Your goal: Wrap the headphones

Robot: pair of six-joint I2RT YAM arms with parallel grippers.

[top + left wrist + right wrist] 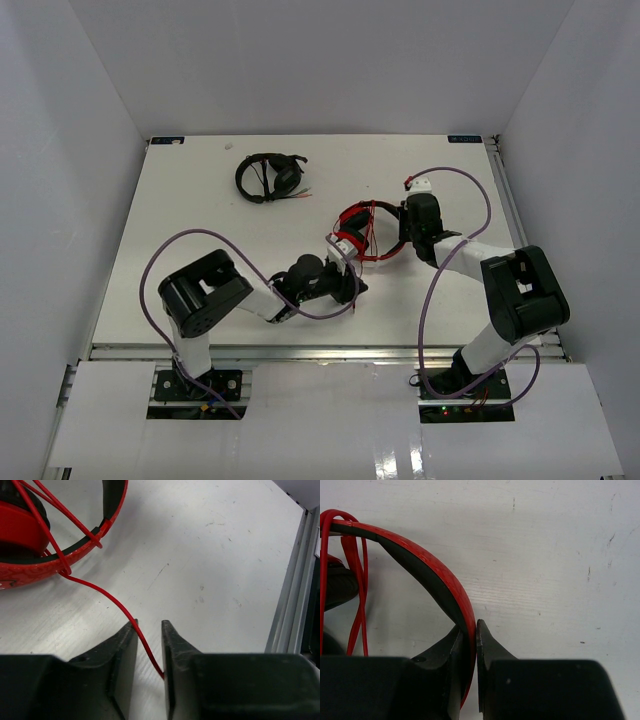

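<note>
Now, with your right gripper (469, 625) clamped on the headphones (435, 575), let the cable (107, 596) go from the opening jaws of the left gripper (149, 622).

Top view, upper left: all-black headphones (270, 178) lie flat on the white table (200, 200), wire ends just right of them. I see blue tags (165, 141) at both far corners. Left-wrist view, right edge: metal rail (292, 595) along the table.
</note>
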